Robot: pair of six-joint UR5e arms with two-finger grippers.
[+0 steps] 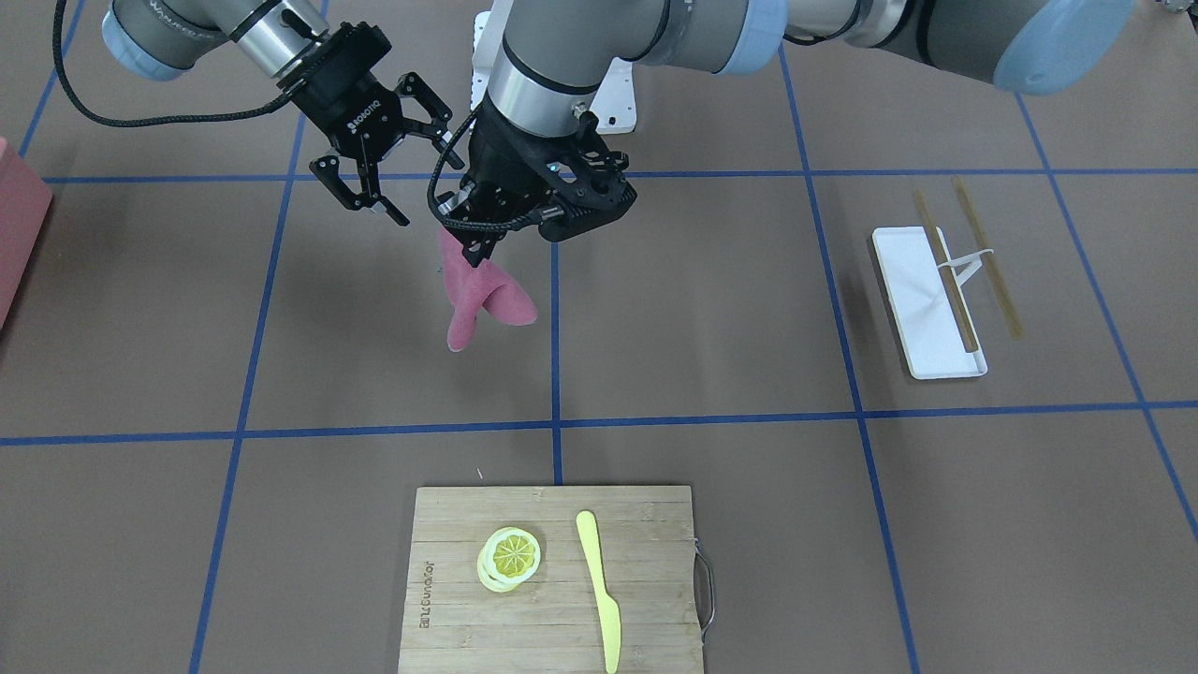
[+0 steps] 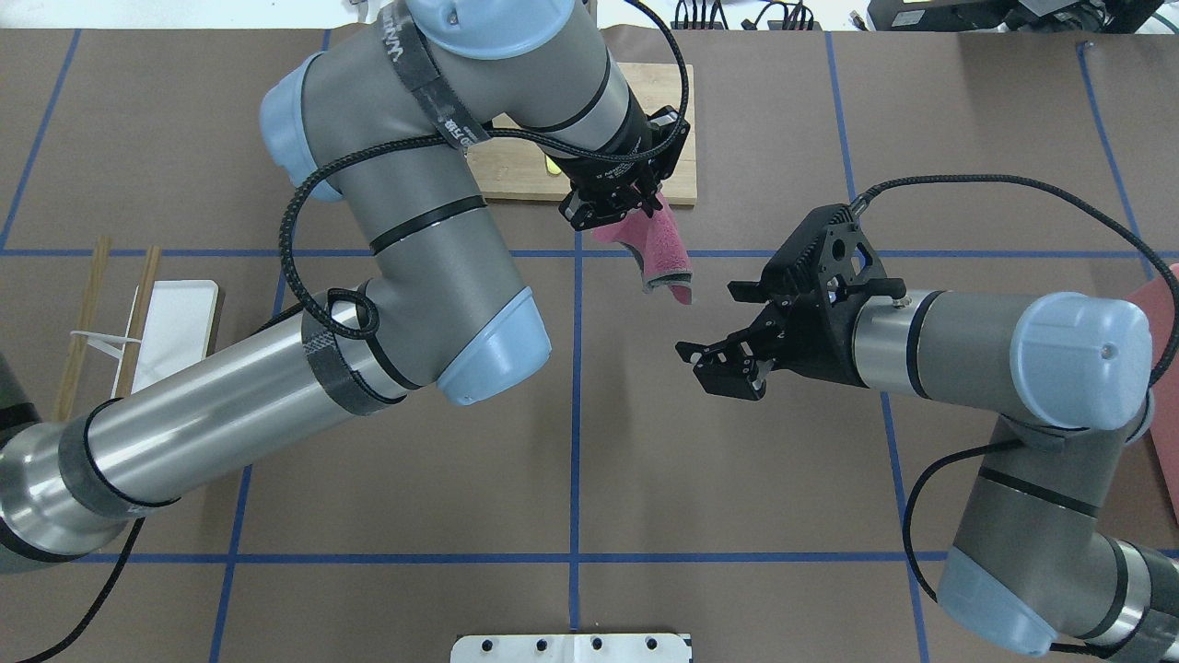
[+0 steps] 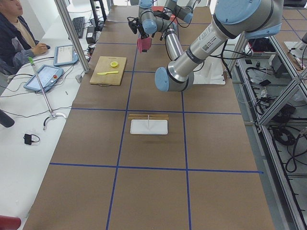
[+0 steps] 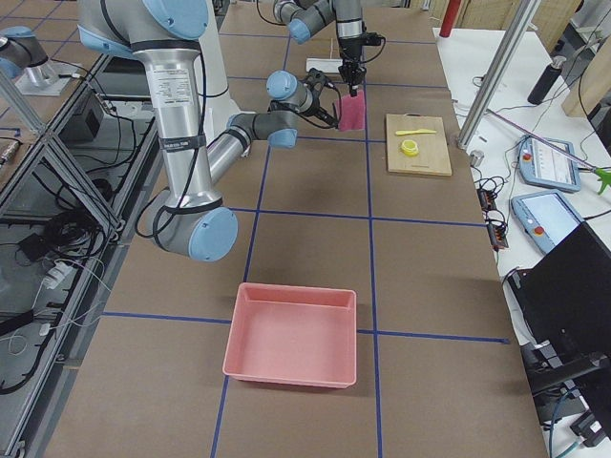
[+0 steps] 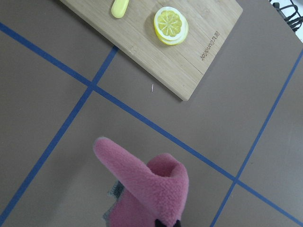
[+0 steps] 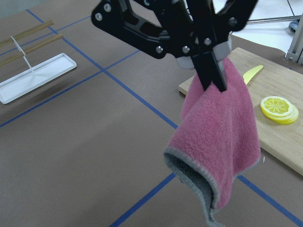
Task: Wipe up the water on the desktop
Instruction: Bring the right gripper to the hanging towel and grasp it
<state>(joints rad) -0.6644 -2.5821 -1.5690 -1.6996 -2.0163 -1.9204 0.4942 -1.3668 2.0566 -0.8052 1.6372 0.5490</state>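
Hanging above the desk, the pink cloth is pinched tight by the left fingers. The right fingers are spread wide, holding nothing. Best to lower the cloth flat, then rub slowly.

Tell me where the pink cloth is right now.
In the front-facing view the pink cloth hangs from the left gripper, left of centre, above the desktop, with the open right gripper beside it.
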